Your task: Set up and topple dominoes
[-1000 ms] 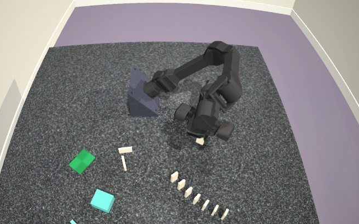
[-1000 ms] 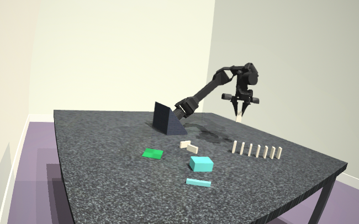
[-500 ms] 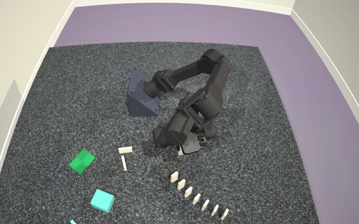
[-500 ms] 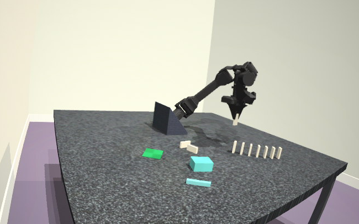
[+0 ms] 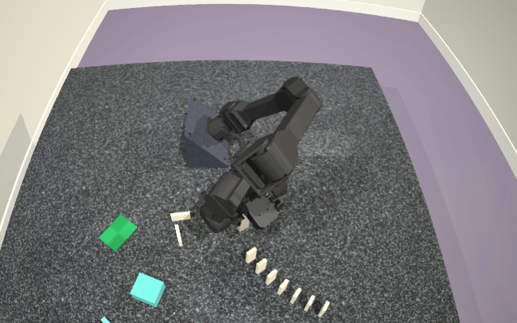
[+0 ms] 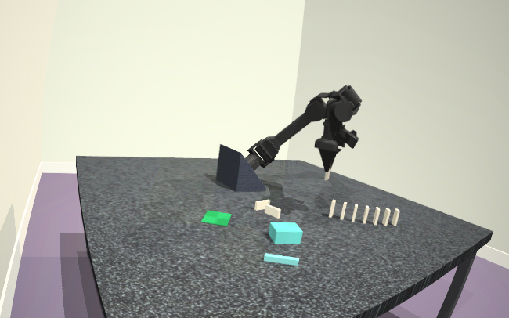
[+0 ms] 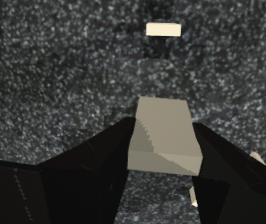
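My gripper [image 5: 243,219] [image 6: 326,171] [image 7: 162,129] is shut on a cream domino [image 5: 243,223] [image 6: 326,175] [image 7: 165,117], which hangs upright above the table. It is beyond the robot-side end of the row. Several cream dominoes stand upright in an evenly spaced row; the robot-side end one [image 5: 250,254] [image 6: 332,208] and the far end one [image 5: 324,308] [image 6: 396,217] are both standing. One standing domino [image 7: 163,29] shows at the top of the wrist view. Two loose dominoes [image 5: 180,215] [image 6: 262,204] lie close together, apparently on their long edges, left of the row. Fingers partly hide cream pieces in the wrist view.
A flat green piece [image 5: 118,232] [image 6: 216,218] lies left of the loose dominoes. A turquoise block [image 5: 147,289] [image 6: 285,233] and a thin turquoise bar [image 5: 105,319] [image 6: 281,258] lie nearer the front. The dark wedge-shaped base [image 5: 200,150] [image 6: 229,168] stands behind.
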Robot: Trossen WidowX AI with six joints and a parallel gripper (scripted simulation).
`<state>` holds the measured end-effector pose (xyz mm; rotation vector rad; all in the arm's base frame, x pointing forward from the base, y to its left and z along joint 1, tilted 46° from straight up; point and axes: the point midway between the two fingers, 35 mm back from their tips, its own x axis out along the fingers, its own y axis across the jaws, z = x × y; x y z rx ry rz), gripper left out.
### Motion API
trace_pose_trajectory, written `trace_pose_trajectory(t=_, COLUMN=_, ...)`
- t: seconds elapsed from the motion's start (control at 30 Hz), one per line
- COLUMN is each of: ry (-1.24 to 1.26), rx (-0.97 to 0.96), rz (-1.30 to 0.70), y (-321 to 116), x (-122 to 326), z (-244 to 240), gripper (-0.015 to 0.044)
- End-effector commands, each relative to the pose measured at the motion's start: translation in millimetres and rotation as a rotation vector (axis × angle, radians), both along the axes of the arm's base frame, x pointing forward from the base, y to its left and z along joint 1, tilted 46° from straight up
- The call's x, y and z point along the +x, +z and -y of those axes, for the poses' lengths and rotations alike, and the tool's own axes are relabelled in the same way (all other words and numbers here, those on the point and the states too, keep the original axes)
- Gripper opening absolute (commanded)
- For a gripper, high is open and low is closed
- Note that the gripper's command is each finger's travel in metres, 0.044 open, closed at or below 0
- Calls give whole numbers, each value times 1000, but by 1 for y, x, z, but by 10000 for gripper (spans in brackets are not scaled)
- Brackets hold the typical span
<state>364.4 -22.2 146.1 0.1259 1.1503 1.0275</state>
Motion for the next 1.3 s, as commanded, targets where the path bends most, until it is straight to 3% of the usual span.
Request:
trace_pose_trajectory(t=0.0, ry=11, rx=-4, rz=11, y=-5, x=2, z=-3, gripper=107)
trace_pose_trajectory(t=0.7, ry=49, rx=-5, rz=15, y=-72, x=2, z=-75, gripper=107)
trace_pose_trajectory(t=1.1, ry=50, rx=-4, rz=15, y=-74, x=2, z=-77, gripper=107)
trace_pose_trajectory(t=1.27, ry=50, rx=-4, rz=15, y=-74, x=2, z=-77, gripper=238)
